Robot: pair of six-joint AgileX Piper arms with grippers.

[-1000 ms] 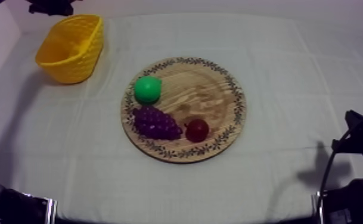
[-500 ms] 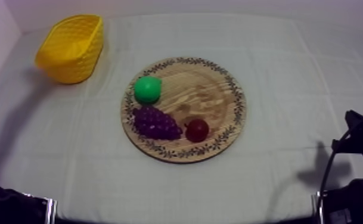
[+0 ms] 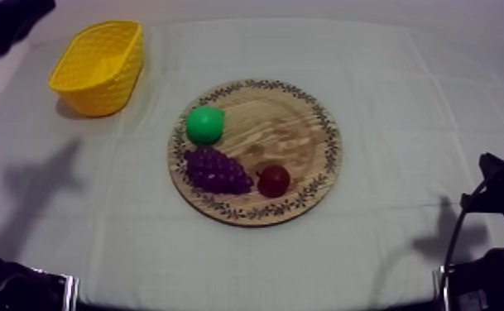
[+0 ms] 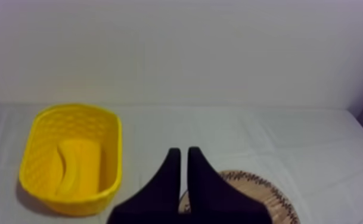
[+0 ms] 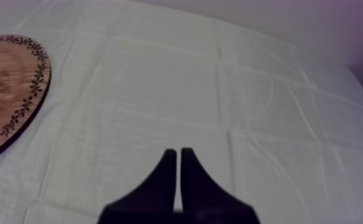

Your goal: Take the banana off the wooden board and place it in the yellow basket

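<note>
Your table lay under a grey-white cloth (image 3: 404, 99) marked with faint fold lines that crossed it in a grid; in the right wrist view the same creases ran across the bare fabric. Behind the table a plain pale wall (image 4: 183, 53) rose straight from the far edge of the cloth.

The banana (image 4: 70, 170) was in the yellow basket (image 4: 115, 149), lying along its floor. From above, that basket stood at the far left of the table, well apart from the round wooden board (image 3: 288, 132) at the centre. On the board sat a green fruit (image 3: 205, 124) at the left, a bunch of grapes (image 3: 218, 171) just in front of it and a small red fruit (image 3: 274, 180) just beside the grapes. The rest of the wood was bare inside its patterned rim.

Your left arm (image 3: 7, 18) showed as a dark shape at the far left corner, beyond the basket, and it threw a soft shadow (image 3: 44, 178) on the cloth left of the board. Your left gripper (image 4: 183, 152) had its two black fingers pressed together into a narrow wedge, holding nothing, and it pointed between the basket and the board's edge.

Your right arm (image 3: 503, 190) sat low at the right edge of the table. Your right gripper (image 5: 178, 152) was likewise closed on nothing, over bare cloth with the board off to one side.
</note>
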